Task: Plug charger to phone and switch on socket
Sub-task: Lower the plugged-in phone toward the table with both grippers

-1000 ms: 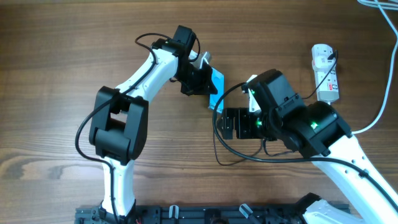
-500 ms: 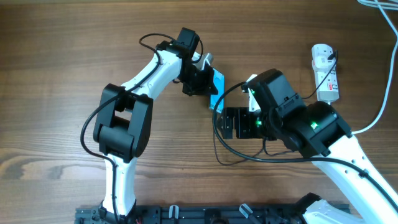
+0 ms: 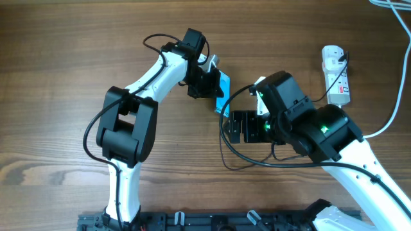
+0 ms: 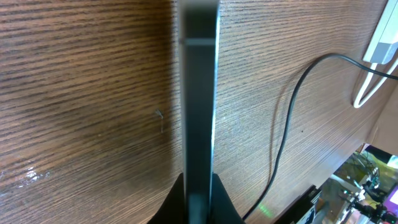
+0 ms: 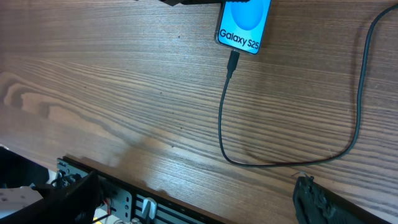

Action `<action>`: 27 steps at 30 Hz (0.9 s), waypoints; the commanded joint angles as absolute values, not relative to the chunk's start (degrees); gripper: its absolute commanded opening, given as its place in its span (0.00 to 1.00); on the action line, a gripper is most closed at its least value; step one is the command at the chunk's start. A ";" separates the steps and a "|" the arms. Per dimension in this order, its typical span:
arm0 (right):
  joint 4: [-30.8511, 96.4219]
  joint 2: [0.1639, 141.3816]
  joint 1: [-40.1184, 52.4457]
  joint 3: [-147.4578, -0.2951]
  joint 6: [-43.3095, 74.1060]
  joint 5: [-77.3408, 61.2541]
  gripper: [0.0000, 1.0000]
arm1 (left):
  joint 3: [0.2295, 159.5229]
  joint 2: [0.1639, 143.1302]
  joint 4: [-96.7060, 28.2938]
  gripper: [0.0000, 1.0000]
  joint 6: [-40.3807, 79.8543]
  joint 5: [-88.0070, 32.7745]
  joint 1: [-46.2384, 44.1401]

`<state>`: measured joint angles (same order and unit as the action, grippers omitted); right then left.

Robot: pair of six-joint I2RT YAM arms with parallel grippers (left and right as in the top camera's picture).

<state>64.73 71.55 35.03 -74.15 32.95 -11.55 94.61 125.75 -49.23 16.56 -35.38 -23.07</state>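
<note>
The phone (image 5: pixel 244 23) is held above the table with its cyan screen up and white text near its short edge. In the overhead view the phone (image 3: pixel 224 88) is partly under my left gripper (image 3: pixel 207 83), which is shut on its flat faces. The left wrist view shows the phone (image 4: pixel 199 93) edge-on between the left gripper's (image 4: pixel 199 202) fingers. The charger cable (image 5: pixel 224 130) ends in a connector tip (image 5: pixel 233 62) that meets the phone's short edge. My right gripper (image 3: pixel 234 127) is open and empty just near of the phone. The socket (image 3: pixel 336 77) lies at the right with a black plug in it.
The thin black cable loops across the table under my right arm (image 3: pixel 308 128) and also shows in the left wrist view (image 4: pixel 285 130). A thicker white cord (image 3: pixel 397 96) runs along the right edge. The robot base rail (image 3: pixel 218 221) lines the near edge.
My left arm's elbow shifted slightly right a second ago and has since held still. The phone, cable and right gripper have not moved.
</note>
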 commanded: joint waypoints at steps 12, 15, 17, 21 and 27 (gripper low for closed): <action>64.60 71.79 34.85 -75.42 32.99 -11.49 0.99 | 94.72 126.39 -48.80 0.04 15.42 -29.89 -26.41; 64.60 71.79 34.85 -75.42 32.99 -11.49 1.00 | 94.72 126.39 -48.82 0.04 15.44 -29.17 -26.41; 64.60 71.79 34.85 -75.42 32.99 -11.49 1.00 | 94.72 126.39 -49.01 0.04 15.44 -27.97 -26.50; 64.55 71.79 34.85 -75.42 32.99 -11.49 1.00 | 94.72 126.39 -49.06 0.04 15.42 -27.97 -26.52; 64.55 71.79 34.85 -75.42 32.99 -11.49 1.00 | 94.72 126.39 -50.74 0.12 15.42 -25.82 -26.52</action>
<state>64.73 71.53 35.03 -74.15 32.95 -11.55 94.61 125.80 -49.52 16.23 -28.32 -26.52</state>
